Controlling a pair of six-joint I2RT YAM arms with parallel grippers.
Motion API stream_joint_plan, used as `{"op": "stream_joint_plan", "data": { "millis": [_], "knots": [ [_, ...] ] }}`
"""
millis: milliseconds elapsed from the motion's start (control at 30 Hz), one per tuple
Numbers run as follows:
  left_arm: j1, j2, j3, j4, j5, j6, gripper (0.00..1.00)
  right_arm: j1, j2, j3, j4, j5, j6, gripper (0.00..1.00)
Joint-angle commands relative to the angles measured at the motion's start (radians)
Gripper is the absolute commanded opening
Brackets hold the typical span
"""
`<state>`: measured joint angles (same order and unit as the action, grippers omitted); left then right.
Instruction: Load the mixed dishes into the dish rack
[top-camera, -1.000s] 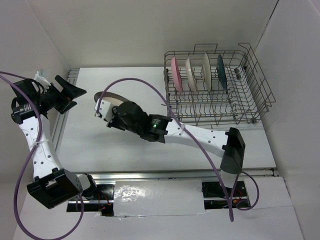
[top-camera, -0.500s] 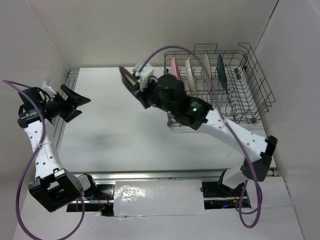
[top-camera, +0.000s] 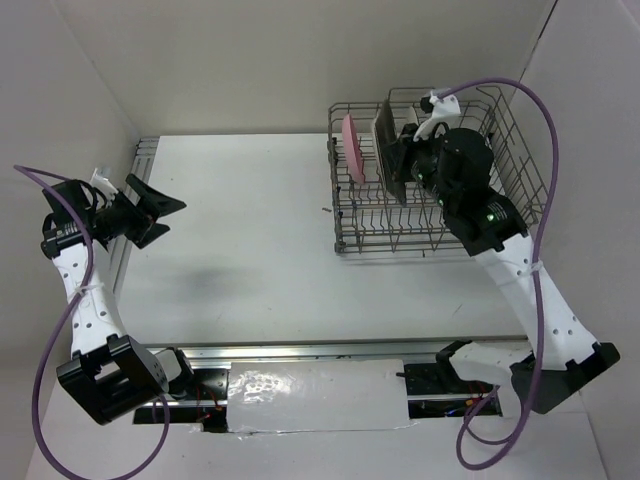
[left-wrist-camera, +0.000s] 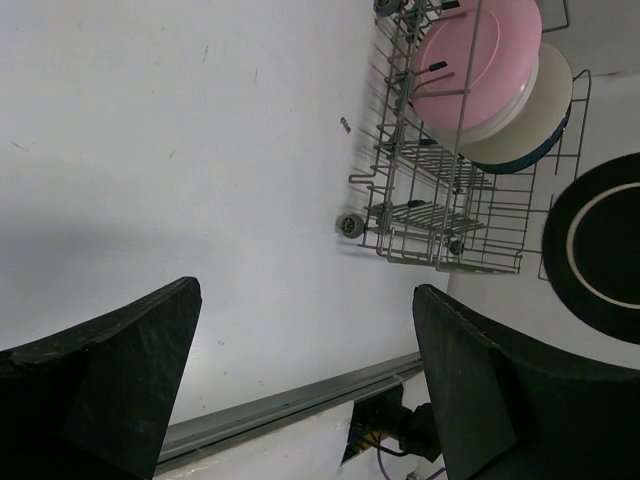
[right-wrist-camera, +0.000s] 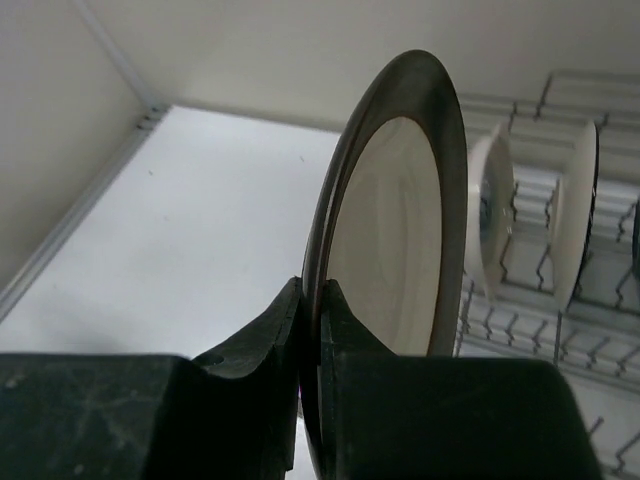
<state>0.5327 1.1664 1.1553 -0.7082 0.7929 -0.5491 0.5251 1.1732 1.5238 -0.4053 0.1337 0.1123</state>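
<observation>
Camera overhead: we saw right gripper (top-camera: 408, 158), clamped on brown-rimmed plate (top-camera: 390, 170), swung from table's (top-camera: 240, 270) middle to over dish rack (top-camera: 390, 235), beside pink plate (top-camera: 352, 150); last dish near slotting.
Left wrist: left gripper (left-wrist-camera: 305, 300) gaped empty, well apart from rack.
Right wrist: fingers (right-wrist-camera: 255, 330) pinched plate's rim, plate upright.

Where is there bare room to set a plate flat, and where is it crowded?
Bare table runs from the left gripper to the dish rack, and from the rack's near side to the front rail. Crowded: the rack's far rows, with the pink plate and the right gripper's brown-rimmed plate.
</observation>
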Motion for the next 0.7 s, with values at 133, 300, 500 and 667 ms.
{"op": "stream_joint_plan", "data": {
  "millis": [133,300,500,667],
  "knots": [
    [0.006,-0.017,-0.009,0.047,0.043,0.021,0.99,-0.219,-0.035,-0.090,0.080,-0.256,0.133,0.00],
    [0.006,-0.005,-0.014,0.053,0.055,0.021,0.99,-0.309,-0.012,-0.120,0.094,-0.351,0.158,0.00],
    [0.006,0.001,-0.019,0.062,0.062,0.018,0.99,-0.358,0.045,-0.076,0.092,-0.387,0.162,0.00],
    [0.006,0.003,-0.029,0.065,0.055,0.021,0.99,-0.378,0.077,-0.057,0.125,-0.387,0.176,0.00]
  ]
}}
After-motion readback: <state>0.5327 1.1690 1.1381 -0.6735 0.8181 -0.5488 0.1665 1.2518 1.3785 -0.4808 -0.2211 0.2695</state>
